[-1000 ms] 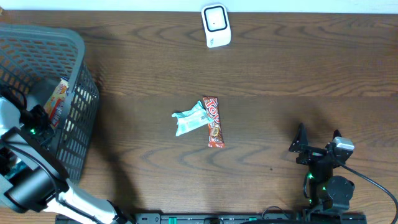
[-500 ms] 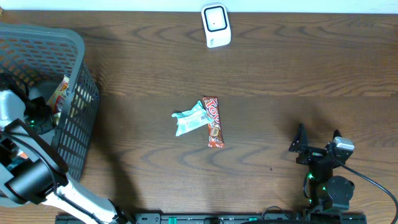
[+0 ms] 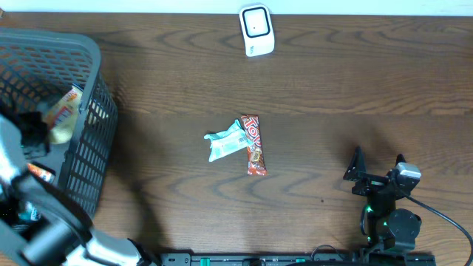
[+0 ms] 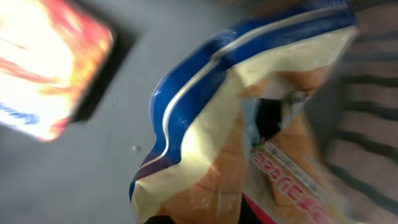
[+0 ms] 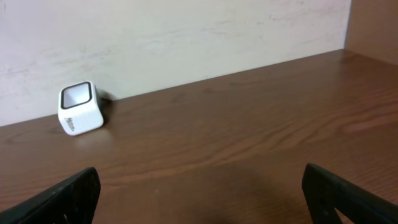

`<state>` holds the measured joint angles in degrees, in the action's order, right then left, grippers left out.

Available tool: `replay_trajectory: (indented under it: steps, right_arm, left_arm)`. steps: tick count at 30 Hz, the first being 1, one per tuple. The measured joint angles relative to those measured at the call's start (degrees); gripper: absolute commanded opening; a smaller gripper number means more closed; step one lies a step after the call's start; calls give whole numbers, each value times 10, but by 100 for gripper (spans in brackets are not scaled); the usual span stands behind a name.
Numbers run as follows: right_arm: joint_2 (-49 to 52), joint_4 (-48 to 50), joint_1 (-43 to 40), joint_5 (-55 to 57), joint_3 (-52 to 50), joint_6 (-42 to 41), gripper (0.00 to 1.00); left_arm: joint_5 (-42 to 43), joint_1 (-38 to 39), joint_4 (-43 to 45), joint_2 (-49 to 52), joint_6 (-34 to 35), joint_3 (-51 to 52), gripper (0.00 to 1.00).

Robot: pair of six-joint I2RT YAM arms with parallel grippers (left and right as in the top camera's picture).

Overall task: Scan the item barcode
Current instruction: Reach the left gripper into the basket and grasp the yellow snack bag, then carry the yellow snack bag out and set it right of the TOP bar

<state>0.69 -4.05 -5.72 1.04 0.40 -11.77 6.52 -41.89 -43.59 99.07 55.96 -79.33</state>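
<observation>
My left gripper (image 3: 33,134) is inside the grey basket (image 3: 89,52) at the far left, shut on a bagged snack. In the left wrist view the bag (image 4: 249,124) fills the frame: blue and cream wrapper, brown printing on it, red print on a label. No barcode shows on it. The white scanner (image 3: 256,31) stands at the table's back edge, also seen far off as the scanner (image 5: 81,107). My right gripper (image 3: 377,165) is held raised at the front right, open and empty, its dark fingertips (image 5: 68,198) wide apart.
A red candy bar (image 3: 253,145) and a crumpled teal-white wrapper (image 3: 225,142) lie together mid-table. An orange-red box (image 4: 50,68) lies on the basket floor beside the held bag. The basket's mesh wall (image 3: 96,148) stands between my left gripper and the table.
My left gripper closed on the snack bag and has drawn it up and leftward inside the basket. The right arm has not moved.
</observation>
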Motion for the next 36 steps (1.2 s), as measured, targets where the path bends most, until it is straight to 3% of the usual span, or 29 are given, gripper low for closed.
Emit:
replay_trajectory:
  steps: [12,19,28,36]
  right_arm:
    - [0,0,0,0,0,0,99]
    - [0,0,0,0,0,0,99]
    - [0,0,0,0,0,0,99]
    - [0,0,0,0,0,0,99]
  left_arm:
    - [23,-25,6,-322,12,-1,7]
    - [133,4,6,-422,36,-1,7]
    - [195,225,5,-434,7,-1,7]
    - [113,473,35,-332,-9,-1,7]
